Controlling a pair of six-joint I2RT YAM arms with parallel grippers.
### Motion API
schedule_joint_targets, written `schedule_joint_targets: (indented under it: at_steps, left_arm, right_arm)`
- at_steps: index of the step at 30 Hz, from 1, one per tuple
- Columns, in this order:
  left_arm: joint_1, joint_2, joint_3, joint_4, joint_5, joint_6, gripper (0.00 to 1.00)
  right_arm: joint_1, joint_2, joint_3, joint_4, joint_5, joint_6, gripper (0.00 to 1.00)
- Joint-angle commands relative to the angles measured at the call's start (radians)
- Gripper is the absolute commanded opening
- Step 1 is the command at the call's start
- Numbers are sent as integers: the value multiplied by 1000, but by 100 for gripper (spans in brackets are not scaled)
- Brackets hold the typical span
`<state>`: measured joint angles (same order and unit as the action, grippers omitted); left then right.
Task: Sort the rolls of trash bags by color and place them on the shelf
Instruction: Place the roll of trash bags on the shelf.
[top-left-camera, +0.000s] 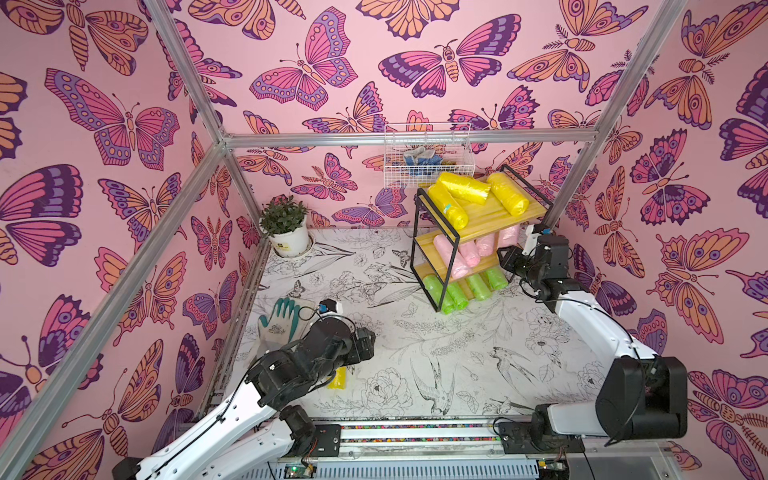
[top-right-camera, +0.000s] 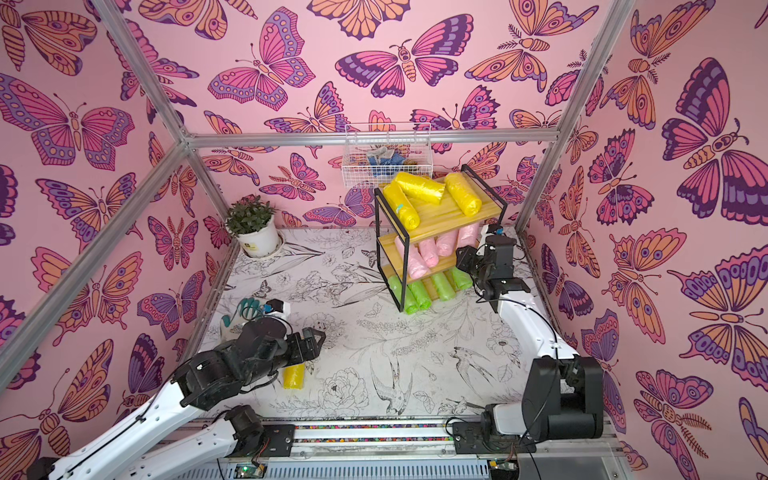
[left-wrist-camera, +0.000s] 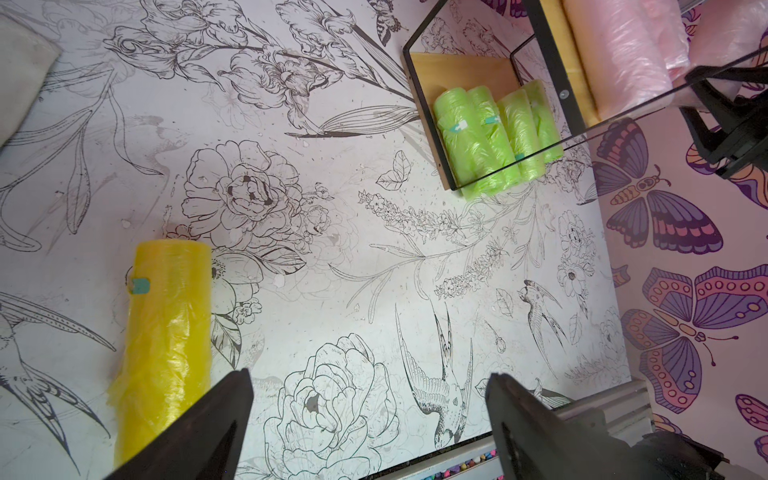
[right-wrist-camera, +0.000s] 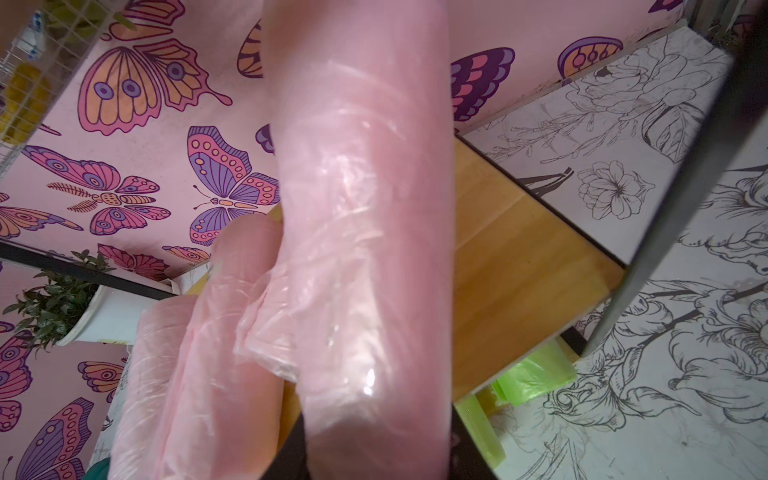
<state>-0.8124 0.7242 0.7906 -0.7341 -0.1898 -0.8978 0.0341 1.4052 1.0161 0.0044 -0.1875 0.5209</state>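
The right claw (top-left-camera: 503, 255) was closed narrowly on a pink roll (right-wrist-camera: 365, 208), which was held at the right end of the middle tier of the shelf (top-left-camera: 494, 212), at the far right of the bench (top-left-camera: 415, 365). In the right wrist view the held roll was seen over bare wooden board. In a top view the other pink rolls (top-left-camera: 469, 253) were seen lying just to its left. The left claw (left-wrist-camera: 370, 374) was held wide open and empty above the near left of the bench. The one yellow roll (left-wrist-camera: 166, 332) not yet shelved lay just beside one finger, not between the two.

Several faults could be expected from here. If the pink roll were let go too near the board's right end or front edge, it might be lost over the side, since only the thin black frame (top-left-camera: 415, 232) was there to stop it. The loose film could be snagged on the claw at withdrawal, and the roll dragged out. The neighbouring pink rolls might be shoved along if it were pushed in further. If the left claw were closed where it stood, nothing would be caught. On the top tier, three yellow rolls (top-left-camera: 465, 189) were piled crookedly, one across another, so one could be knocked down when the fourth was added.
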Motion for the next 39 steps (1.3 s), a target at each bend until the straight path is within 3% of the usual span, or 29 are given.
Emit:
schedule_joint_targets:
  at_steps: [1, 4, 7, 11, 18, 27, 39]
  left_arm:
    - [7, 10, 15, -13, -27, 17, 94]
    - [9, 25, 16, -13, -28, 18, 94]
    - [17, 43, 17, -15, -27, 20, 95]
    - [53, 70, 13, -24, -1, 4, 95]
    - [176, 173, 25, -48, 168, 14, 96]
    - [242, 326, 151, -172, 154, 99, 97]
    - [326, 473, 155, -190, 181, 140, 97]
  right_arm:
    - [-10, 26, 60, 41, 7, 11, 17]
    - [-14, 56, 87, 33, 2, 14, 38]
    - [-16, 73, 106, 12, -3, 14, 44]
    - [-16, 71, 101, 1, 6, 15, 47]
    - [-20, 34, 86, -56, 26, 8, 51]
    - [-25, -73, 78, -193, 50, -13, 64]
    - [-40, -363, -74, -345, 18, 54, 65]
